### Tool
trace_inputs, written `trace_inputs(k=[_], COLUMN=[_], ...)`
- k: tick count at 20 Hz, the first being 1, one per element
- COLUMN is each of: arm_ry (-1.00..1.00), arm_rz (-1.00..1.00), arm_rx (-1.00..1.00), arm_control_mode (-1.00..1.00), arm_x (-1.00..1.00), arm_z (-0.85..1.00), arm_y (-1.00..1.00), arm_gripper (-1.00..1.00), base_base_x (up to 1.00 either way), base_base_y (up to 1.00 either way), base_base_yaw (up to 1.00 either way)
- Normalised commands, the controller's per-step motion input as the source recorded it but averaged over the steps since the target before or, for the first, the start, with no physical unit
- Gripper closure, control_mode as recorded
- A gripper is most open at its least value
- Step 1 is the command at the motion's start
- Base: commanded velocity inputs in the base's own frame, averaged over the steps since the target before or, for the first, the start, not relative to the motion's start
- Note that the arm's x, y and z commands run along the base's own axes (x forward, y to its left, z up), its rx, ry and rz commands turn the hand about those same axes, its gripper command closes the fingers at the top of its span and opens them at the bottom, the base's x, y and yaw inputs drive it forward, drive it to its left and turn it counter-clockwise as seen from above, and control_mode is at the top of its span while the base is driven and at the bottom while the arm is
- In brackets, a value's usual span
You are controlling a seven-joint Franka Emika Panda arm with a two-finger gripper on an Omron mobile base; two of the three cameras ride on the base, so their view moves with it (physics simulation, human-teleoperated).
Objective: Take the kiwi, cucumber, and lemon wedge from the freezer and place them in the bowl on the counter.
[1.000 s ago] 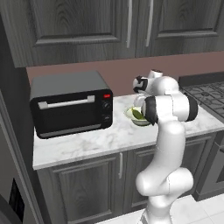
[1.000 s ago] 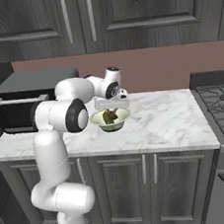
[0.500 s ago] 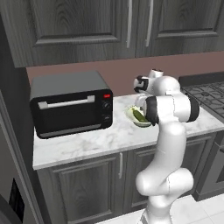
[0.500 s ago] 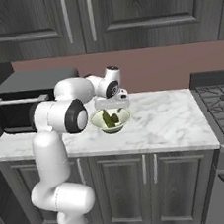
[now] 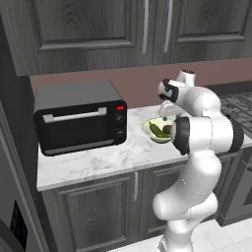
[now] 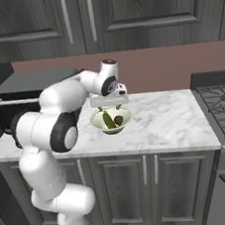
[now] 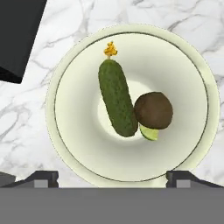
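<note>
Cucumber lies in the bowl, running from about 12 o'clock down to the centre in the hand view, a small yellow stub at its far tip. You see the kiwi touching its flank at roughly 3 o'clock of the centre, and a pale green sliver, likely the lemon wedge, tucked under the kiwi's near edge. All three sit in the low middle of the bowl, which I judge is why they rest together: the curved wall lets them settle inward.

Gripper hangs directly above the bowl, its two dark fingertips standing wide apart at 7 and 5 o'clock of the frame, nothing between them. You hold nothing. From this alone I judge the placing is done for all three items.

Counter shows white marble all round the bowl. In the left base view you find the bowl around the middle of the counter's depth, with the gripper just over it.

Farther off, at 9 o'clock of the bowl, the black toaster oven stands near but apart; its corner shows at 10 o'clock in the hand view. At 3 o'clock in the right base view, well apart, sits the stove. Dark upper cabinets hang beyond. Mind the cabinets overhead when you lift; nothing else looks to crowd the way up.
</note>
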Motion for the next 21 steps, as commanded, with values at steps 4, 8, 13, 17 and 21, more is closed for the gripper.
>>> trace_inputs(k=[4,8,13,17,21], arm_ry=[-0.11,-0.12,-0.19,-0.31,-0.3], arm_rz=[0.0,0.0,0.0,0.0,0.0], arm_rx=[-0.03,-0.09,-0.08,-0.03,0.0], arm_control_mode=[-1.0,-1.0,-1.0,-1.0,-1.0], arm_x=[-0.99,-1.0,-0.94,-0.93,-0.73], arm_z=[0.96,0.99,0.97,0.84,0.75], arm_y=[0.01,0.01,0.06,0.17,0.41], arm_gripper=[-1.0,-1.0,-1.0,-1.0,-1.0], base_base_x=[0.0,0.0,0.0,0.0,0.0], base_base_y=[0.0,0.0,0.0,0.0,0.0], base_base_yaw=[0.0,0.0,0.0,0.0,0.0])
